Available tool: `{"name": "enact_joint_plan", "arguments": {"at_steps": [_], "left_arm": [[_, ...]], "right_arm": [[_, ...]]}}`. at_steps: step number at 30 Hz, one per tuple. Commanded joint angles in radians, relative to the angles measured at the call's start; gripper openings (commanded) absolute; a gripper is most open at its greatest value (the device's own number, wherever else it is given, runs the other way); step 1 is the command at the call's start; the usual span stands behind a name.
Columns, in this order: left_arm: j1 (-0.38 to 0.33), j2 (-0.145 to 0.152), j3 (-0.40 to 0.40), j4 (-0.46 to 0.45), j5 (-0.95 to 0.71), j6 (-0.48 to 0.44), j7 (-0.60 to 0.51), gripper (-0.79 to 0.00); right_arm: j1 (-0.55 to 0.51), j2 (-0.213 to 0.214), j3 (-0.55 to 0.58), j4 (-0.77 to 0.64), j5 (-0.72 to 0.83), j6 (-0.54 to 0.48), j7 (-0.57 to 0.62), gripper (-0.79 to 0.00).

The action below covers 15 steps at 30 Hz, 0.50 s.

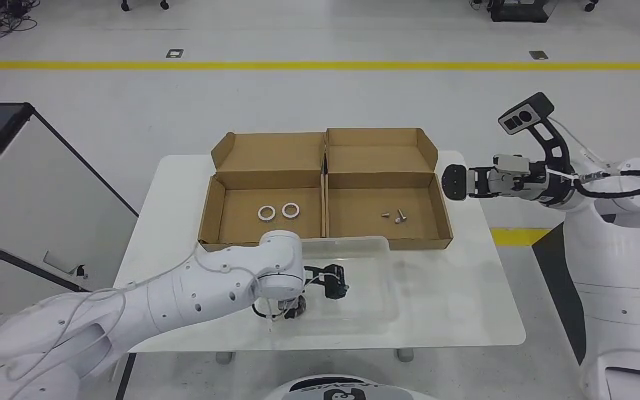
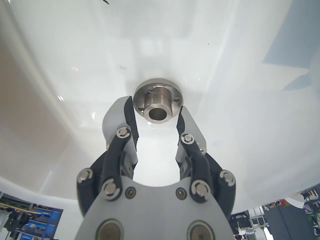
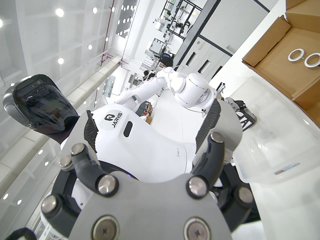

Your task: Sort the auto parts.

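- Two white rings (image 1: 267, 212) lie side by side on the floor of the left brown cardboard box (image 1: 245, 228), at the far side of the white table (image 1: 470, 300).
- Just in front of that box, my left gripper (image 2: 155, 103) points down into the clear plastic bin (image 1: 365, 290). It is partly closed, with one ribbed pad on each side of the round flange of a silver steel flanged hub (image 2: 157, 89). The hub appears to sit on the bin floor.
- Risk here: I judge the hold shallow, with thin pads on a smooth curved rim. A quick lift could let the hub pivot or slip and drop back into the bin.
- Risk on the way out: the bin wall and the box's front wall both stand in my path, and a low carry could knock the part loose.
- Three small metal screws (image 1: 396, 213) lie in the right brown cardboard box (image 1: 350, 215). Neither box holds a hub, so picking the wrong one is possible.
- My right gripper (image 1: 446, 182) hangs wide open and empty high above the table, to the right of that box, where the arms could crowd each other.
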Motion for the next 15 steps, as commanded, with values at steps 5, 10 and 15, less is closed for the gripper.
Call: {"name": "enact_joint_plan", "arguments": {"at_steps": [5,10,15], "left_arm": [[0.004,-0.01,0.0,0.014,0.015,0.001,-0.001,-0.64],[-0.003,-0.019,0.0,0.015,0.024,-0.011,0.011,-0.785],[-0.011,-0.033,0.0,0.021,0.024,-0.034,0.034,-0.785]], "right_arm": [[0.0,0.0,0.0,0.0,0.0,0.0,0.0,0.0],[0.0,0.0,0.0,0.0,0.0,0.0,0.0,0.0],[0.0,0.0,0.0,0.0,0.0,0.0,0.0,0.0]]}}
